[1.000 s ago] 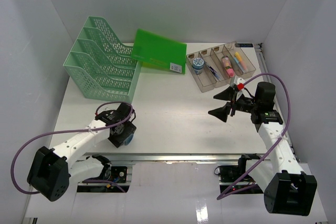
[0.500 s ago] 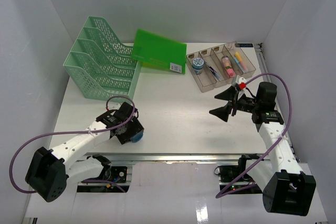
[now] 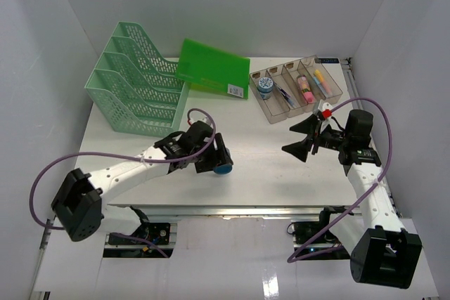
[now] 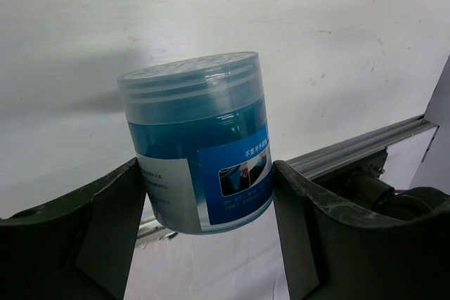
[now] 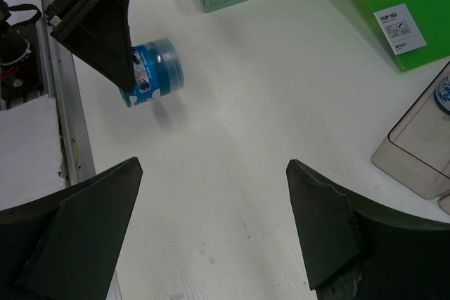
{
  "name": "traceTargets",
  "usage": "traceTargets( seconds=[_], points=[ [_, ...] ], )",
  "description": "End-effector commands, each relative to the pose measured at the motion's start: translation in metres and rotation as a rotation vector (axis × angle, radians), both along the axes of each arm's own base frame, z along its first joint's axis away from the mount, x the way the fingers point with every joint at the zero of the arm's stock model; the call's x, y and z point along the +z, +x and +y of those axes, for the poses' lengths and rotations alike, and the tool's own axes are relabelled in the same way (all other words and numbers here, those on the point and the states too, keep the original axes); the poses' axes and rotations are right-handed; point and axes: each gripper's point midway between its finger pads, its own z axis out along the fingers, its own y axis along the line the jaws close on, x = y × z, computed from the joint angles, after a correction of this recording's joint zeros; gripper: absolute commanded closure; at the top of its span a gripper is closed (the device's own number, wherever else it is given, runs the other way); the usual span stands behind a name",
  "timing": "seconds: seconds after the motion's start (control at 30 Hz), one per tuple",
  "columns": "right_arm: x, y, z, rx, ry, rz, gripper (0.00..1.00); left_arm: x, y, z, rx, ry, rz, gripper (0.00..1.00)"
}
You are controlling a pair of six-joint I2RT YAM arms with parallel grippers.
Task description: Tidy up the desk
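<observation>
**Top external.** Large flat white rectangular counter with metal rail edges (image 3: 260, 166): beneath both claws.
- Left claw (image 3: 214, 161): pinching a translucent blue plastic jar (image 3: 223, 168).
- Right claw (image 3: 294, 140): spread, empty. A clear compartmented plastic tray (image 3: 270, 114) sits just beyond it, already stocked.
- Bright green flat plastic folder (image 3: 213, 68): beside the mint-green mesh file rack (image 3: 137, 79), beyond the left claw, unfiled.

**Left wrist.** Jar between the fingers, apparently lifted off the counter.

**Right wrist.** Jaws wide; jar ahead and left.

**Judged progress.** Partway. Jar and folder are yet to be placed.
</observation>
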Motion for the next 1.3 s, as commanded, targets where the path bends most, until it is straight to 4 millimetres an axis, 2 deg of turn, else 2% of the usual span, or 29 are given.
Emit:
traceTargets(
  seconds=[0.0,0.2,0.3,0.37,0.63,0.8,0.9,1.13,1.23,1.27],
  points=[
    [0.004,0.004,-0.005,-0.006,0.013,-0.02,0.1,0.045,0.034,-0.057,-0.106,-0.13,-0.132,1.0],
    [0.003,0.008,-0.01,-0.022,0.017,-0.011,0.1,0.056,0.071,-0.11,-0.172,-0.169,-0.17,1.0],
    [0.003,0.009,-0.012,-0.028,0.017,-0.012,0.1,0.053,0.087,-0.131,-0.192,-0.173,-0.178,1.0],
    [0.004,0.009,-0.013,-0.035,0.016,-0.013,0.1,0.067,0.099,-0.144,-0.202,-0.196,-0.213,1.0],
    [0.008,0.016,-0.023,-0.091,0.007,-0.021,0.1,0.086,0.138,-0.177,-0.194,-0.236,-0.281,1.0],
    [0.01,0.021,-0.03,-0.136,0.0,-0.022,0.1,0.098,0.168,-0.188,-0.155,-0.264,-0.322,1.0],
    [0.012,0.022,-0.034,-0.154,0.0,-0.027,0.1,0.097,0.187,-0.19,-0.114,-0.27,-0.331,1.0],
    [0.012,0.023,-0.038,-0.165,0.005,-0.024,0.1,0.08,0.236,-0.19,-0.011,-0.272,-0.332,1.0],
    [0.012,0.023,-0.039,-0.17,0.005,-0.023,0.1,0.067,0.256,-0.19,0.033,-0.279,-0.309,1.0],
    [0.011,0.024,-0.04,-0.171,0.005,-0.021,0.1,0.057,0.262,-0.189,0.044,-0.275,-0.295,1.0]
  ],
)
